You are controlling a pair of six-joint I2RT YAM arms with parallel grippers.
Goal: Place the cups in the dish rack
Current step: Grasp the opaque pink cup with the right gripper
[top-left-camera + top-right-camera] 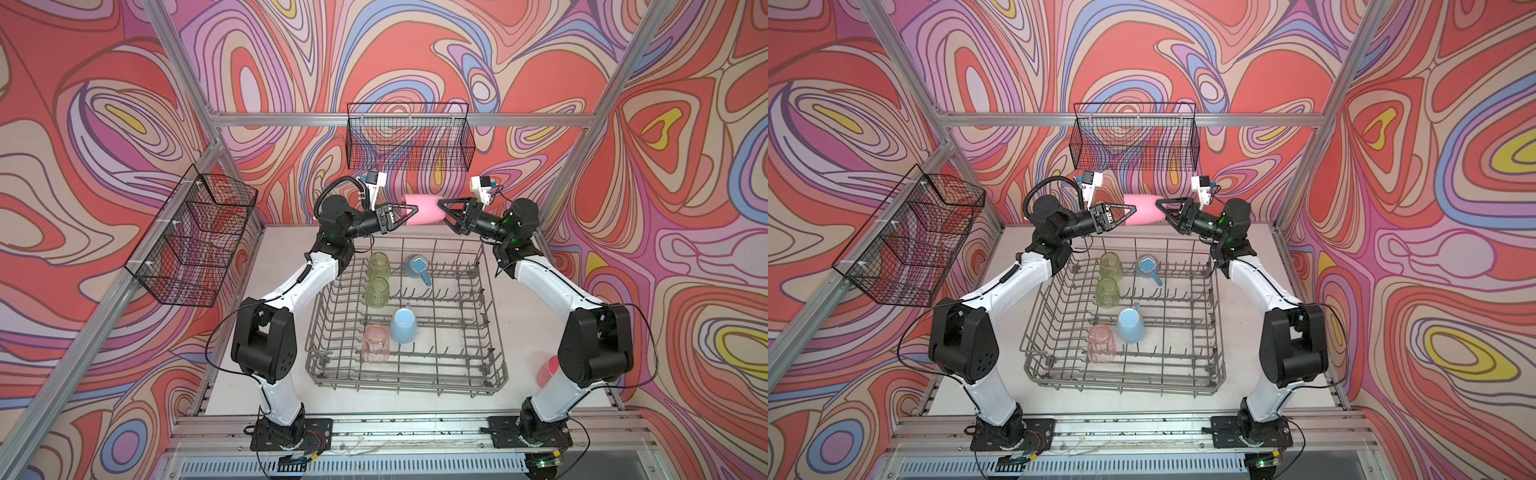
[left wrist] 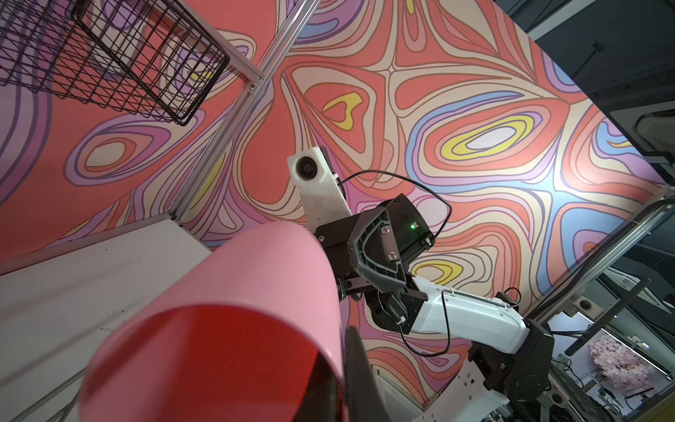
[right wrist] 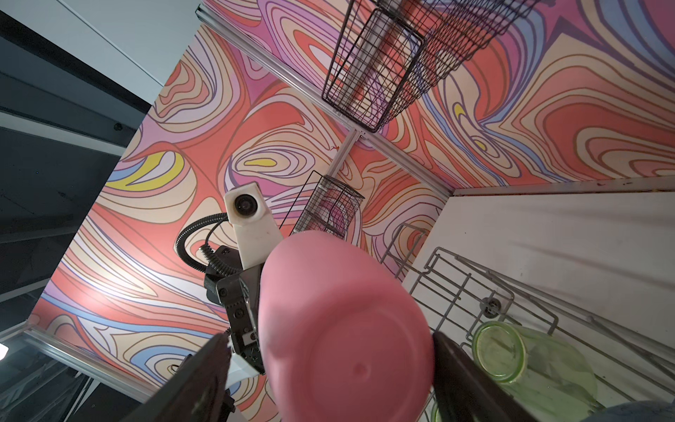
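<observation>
Your left tool (image 1: pixel 411 211) is clamped on the rim of the pink cup (image 1: pixel 424 210), held sideways in the air over the rack's (image 1: pixel 494 316) far edge. The left wrist view alone shows a finger (image 2: pixel 325 398) inside its mouth; the right wrist view, your right tool (image 3: pixel 327 335) spread around its base.

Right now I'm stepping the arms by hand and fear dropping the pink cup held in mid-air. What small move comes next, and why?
Probably close the right pincer on the base of the pink cup. Its jaws stand open either side of that base, while the left pincer is shut on the rim, carrying the cup on its side up near the far edge of the dish rack.
</observation>
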